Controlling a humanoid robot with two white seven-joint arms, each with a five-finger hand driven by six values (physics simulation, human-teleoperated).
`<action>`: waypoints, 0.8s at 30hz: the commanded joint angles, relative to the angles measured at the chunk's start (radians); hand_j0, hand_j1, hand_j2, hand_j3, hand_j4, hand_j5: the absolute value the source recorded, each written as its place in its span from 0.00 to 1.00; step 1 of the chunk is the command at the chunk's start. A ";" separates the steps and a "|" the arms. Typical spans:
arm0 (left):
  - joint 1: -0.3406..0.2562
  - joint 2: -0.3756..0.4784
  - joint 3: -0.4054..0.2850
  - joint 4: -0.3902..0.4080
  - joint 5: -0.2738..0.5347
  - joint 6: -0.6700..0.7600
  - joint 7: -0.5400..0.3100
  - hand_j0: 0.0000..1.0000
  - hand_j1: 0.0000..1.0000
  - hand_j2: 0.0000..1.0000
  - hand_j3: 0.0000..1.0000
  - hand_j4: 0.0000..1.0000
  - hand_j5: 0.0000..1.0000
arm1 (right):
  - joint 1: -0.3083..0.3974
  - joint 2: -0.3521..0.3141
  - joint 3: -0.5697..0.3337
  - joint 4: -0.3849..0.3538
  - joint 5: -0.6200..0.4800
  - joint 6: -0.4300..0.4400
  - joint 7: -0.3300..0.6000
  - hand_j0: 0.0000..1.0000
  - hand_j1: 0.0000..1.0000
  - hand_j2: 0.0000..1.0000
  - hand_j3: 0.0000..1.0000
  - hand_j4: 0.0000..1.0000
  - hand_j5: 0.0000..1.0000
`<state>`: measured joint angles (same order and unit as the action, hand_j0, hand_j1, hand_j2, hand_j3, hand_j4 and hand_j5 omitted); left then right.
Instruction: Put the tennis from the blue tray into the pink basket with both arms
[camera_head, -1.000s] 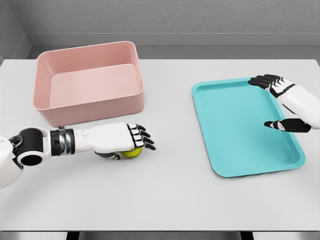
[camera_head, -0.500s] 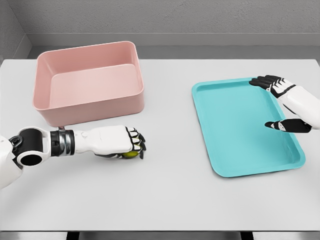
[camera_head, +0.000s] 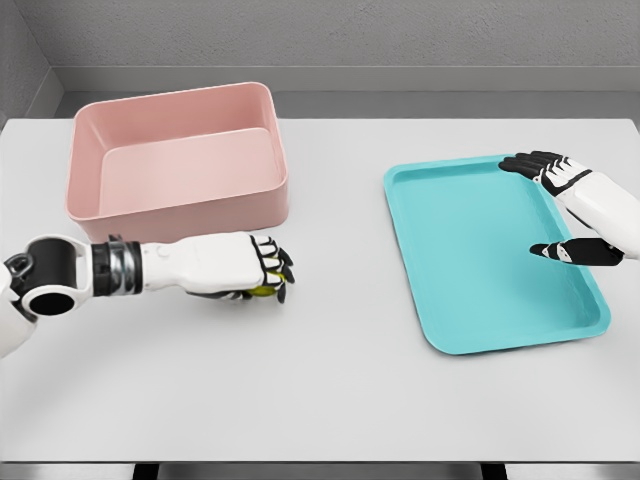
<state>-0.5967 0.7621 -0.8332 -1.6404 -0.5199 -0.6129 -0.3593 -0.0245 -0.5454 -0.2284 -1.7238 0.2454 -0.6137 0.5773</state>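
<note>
My left hand (camera_head: 262, 278) is curled around the yellow-green tennis ball (camera_head: 263, 291), of which only a sliver shows under the fingers. It hovers just in front of the pink basket's (camera_head: 180, 213) near wall, at the basket's right end. The basket is upright and holds nothing I can see. The blue tray (camera_head: 480, 250) lies on the right of the table with nothing on it. My right hand (camera_head: 552, 205) hangs over the tray's right edge, fingers spread, holding nothing.
The white table (camera_head: 330, 380) stretches wide between the basket and the tray. A grey wall runs behind the table's far edge.
My left hand closed its fingers on the ball and lifted slightly up and back toward the basket. The right hand stayed put.
</note>
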 joint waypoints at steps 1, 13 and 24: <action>0.000 0.020 0.005 -0.021 0.027 0.002 0.000 0.59 0.59 0.59 0.59 0.59 0.59 | 0.000 -0.001 0.000 0.000 -0.008 0.003 -0.001 1.00 1.00 1.00 1.00 1.00 1.00; -0.075 0.083 0.063 -0.027 0.129 0.002 0.000 0.59 0.59 0.59 0.59 0.59 0.59 | 0.000 -0.001 0.000 0.007 -0.008 0.003 -0.001 1.00 1.00 1.00 1.00 1.00 1.00; -0.110 0.082 0.125 0.039 0.150 0.002 0.000 0.59 0.59 0.59 0.59 0.59 0.59 | 0.000 -0.001 0.000 0.009 -0.008 0.003 -0.001 1.00 1.00 1.00 1.00 1.00 1.00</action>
<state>-0.7148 0.8444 -0.7159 -1.6218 -0.3773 -0.6130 -0.3595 -0.0245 -0.5454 -0.2284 -1.7150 0.2457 -0.6137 0.5773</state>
